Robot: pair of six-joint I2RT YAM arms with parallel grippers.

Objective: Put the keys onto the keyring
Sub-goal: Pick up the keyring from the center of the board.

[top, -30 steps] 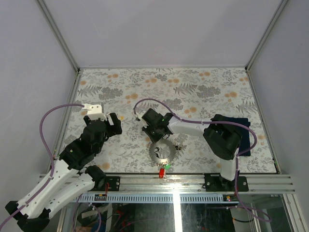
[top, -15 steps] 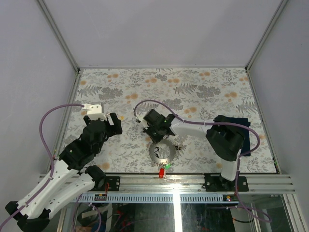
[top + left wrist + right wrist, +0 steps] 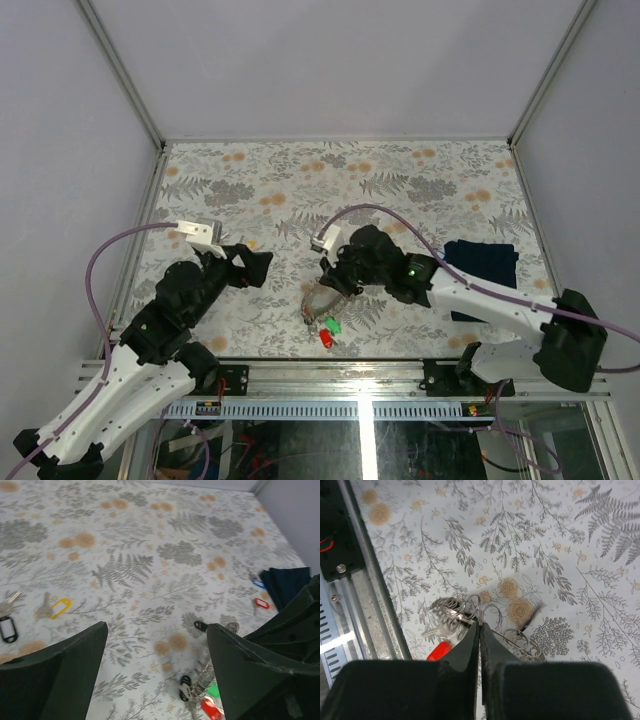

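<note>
A: Reporting hands: right gripper (image 3: 480,628) pinched tight on the keyring (image 3: 317,300); left gripper (image 3: 156,630) spread wide, holding nothing.
B: Position?
A: Keyring tilted, well apart from the dark blue cloth (image 3: 480,268), on its left-arm side. Red- and green-tagged keys (image 3: 327,332) bunch at the ring's near end.

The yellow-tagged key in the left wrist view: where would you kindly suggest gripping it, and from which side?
Probably the yellow tag, from straight above, fingers across its narrow width. The key lies flat on the table; its metal blade looks too thin to pinch.
</note>
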